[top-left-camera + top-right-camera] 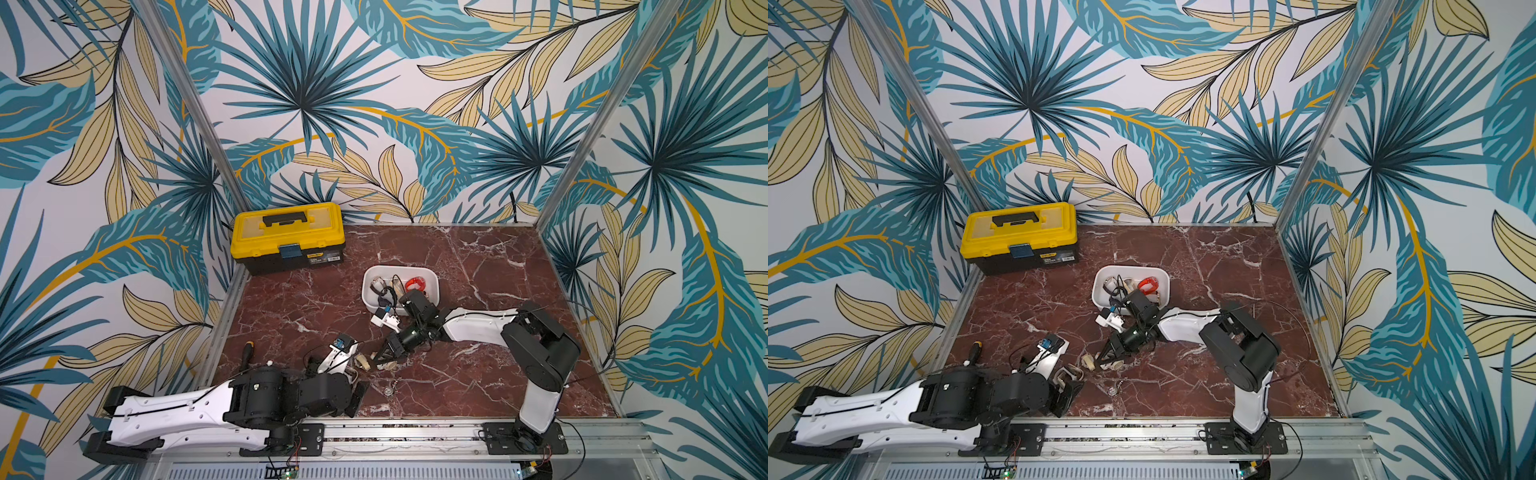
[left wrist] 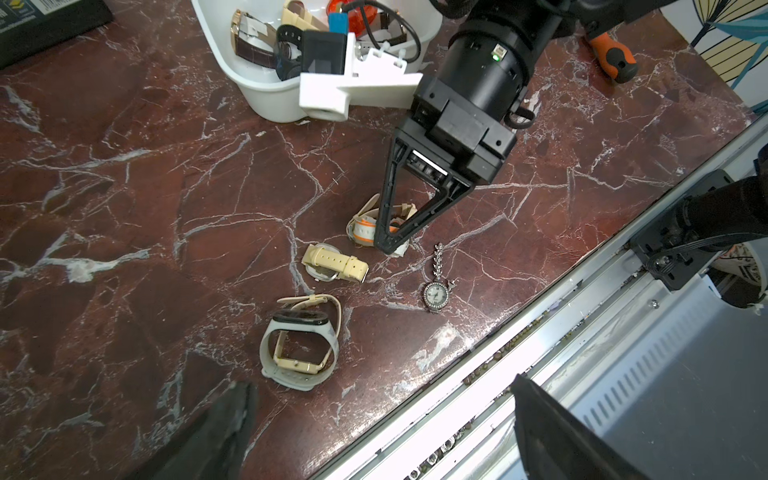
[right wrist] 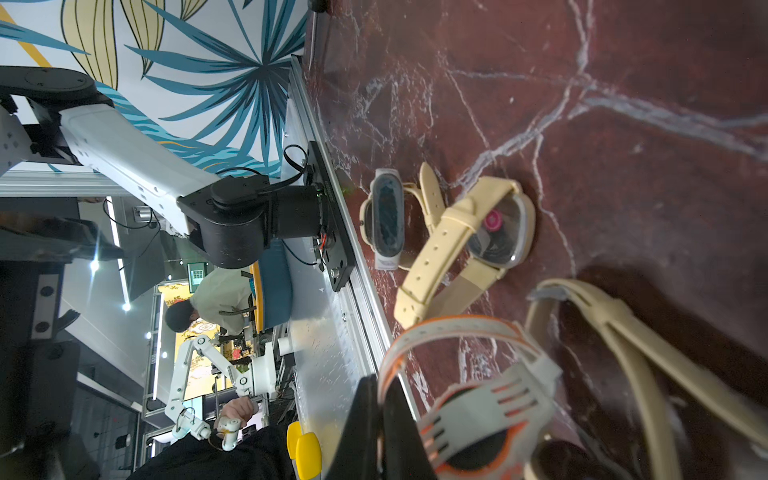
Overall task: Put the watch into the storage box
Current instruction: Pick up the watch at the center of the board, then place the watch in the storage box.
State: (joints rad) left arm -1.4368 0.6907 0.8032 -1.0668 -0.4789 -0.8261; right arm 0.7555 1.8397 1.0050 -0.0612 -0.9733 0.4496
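Box (image 2: 266, 99) holds several watches (image 2: 253, 37). Watch (image 2: 359, 222), grey strap with orange edging, at box's 6 o'clock. Right hand (image 2: 390, 245) clamps it; left hand (image 2: 382, 384) open.

Three walls (image 1: 299, 104) papered with large teal and yellow palm leaves on white close in a tabletop (image 1: 478, 266) of dark red marble with white veins. Bare metal posts (image 1: 216, 149) stand at the back corners, and a metal rail (image 1: 415, 432) runs along the front. In the right wrist view, ceiling lights (image 3: 94, 265) glow in a dim room beyond.
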